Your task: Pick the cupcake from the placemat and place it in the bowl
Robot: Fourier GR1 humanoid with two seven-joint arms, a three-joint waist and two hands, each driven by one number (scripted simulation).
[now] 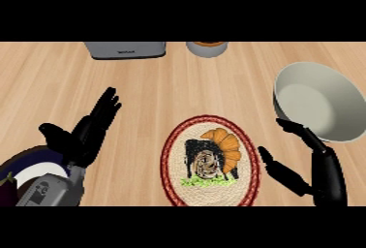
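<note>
Pale wooden boards are making up the surface, running across the whole head view. An oval woven placemat with a dark red border is lying near the middle of the lower half. The cupcake is sitting on this placemat, around its centre, showing a dark wrapper and an orange topping turned toward the right. Nothing is touching it.

Up and to the right, well apart from the placemat, a grey-white bowl is standing with its hollow showing and nothing lying in it.

The right hand is hovering between the placemat and the bowl, spread open and holding nothing. Its fingers are stretching up toward the bowl's lower rim, while its thumb is pointing at the placemat's right edge, just beside it.

The left hand is showing at the left, also spread, fingers straight and pointing upward, holding nothing. Beneath its forearm, part of a dark plate is peeking out at the lower left corner.

Along the far edge, a grey appliance and a small round cup are standing side by side.
</note>
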